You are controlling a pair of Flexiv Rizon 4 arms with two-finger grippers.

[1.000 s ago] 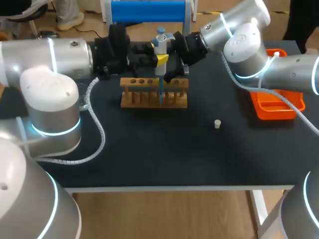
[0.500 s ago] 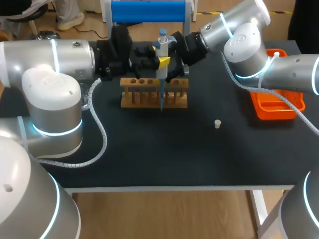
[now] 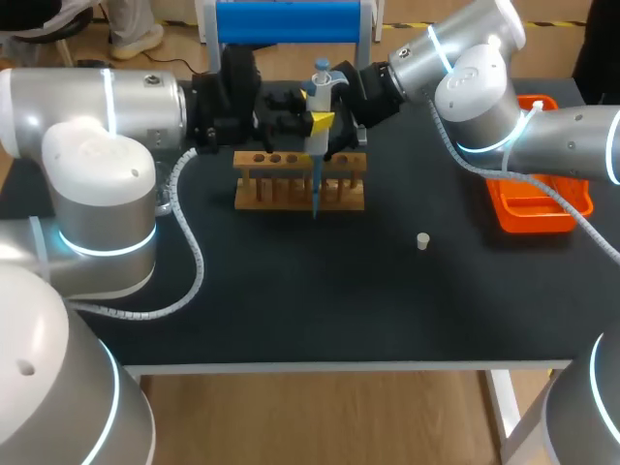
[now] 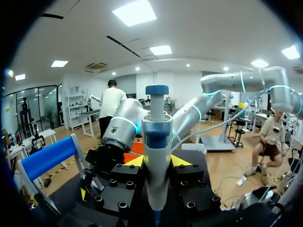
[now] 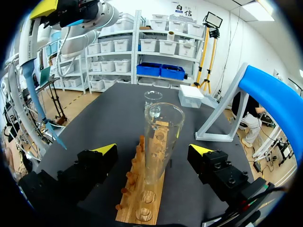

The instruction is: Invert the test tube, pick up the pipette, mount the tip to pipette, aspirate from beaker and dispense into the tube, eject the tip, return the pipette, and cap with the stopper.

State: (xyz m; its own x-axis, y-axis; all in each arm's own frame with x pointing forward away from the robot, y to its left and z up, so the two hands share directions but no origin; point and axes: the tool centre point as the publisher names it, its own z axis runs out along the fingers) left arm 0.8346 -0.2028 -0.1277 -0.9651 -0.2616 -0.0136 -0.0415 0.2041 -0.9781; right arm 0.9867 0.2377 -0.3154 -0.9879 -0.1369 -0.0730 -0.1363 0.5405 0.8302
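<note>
Head view, taking the wooden rack [image 3: 300, 184] on the counter [image 3: 291, 300] as landmark. Held close above the rack: pipette [image 3: 316, 107], long axis vertical, blue plunger knob up, blue tip [image 3: 314, 194] pointing straight down. From the right wrist view, tip end hanging just beside the rack's long side, apart from the glass.

Gripped on the pipette's body from two sides: left tool [image 3: 313, 119]. Seen in the left wrist view as well, yellow fingertips [image 4: 134, 161] pressed against the barrel.

Standing in the rack: glass test tube [image 5: 158, 137], upright, open mouth up, long axis vertical. Placed around it: right tool [image 5: 152, 150], spread wide, one finger on each side of the rack, neither touching the tube.

Beyond the rack's far end, from the right wrist view: beaker [image 5: 152, 98]. Right of the rack, well apart, on the counter: small white stopper [image 3: 422, 241]. Farther right again: orange tray [image 3: 528, 215].
</note>
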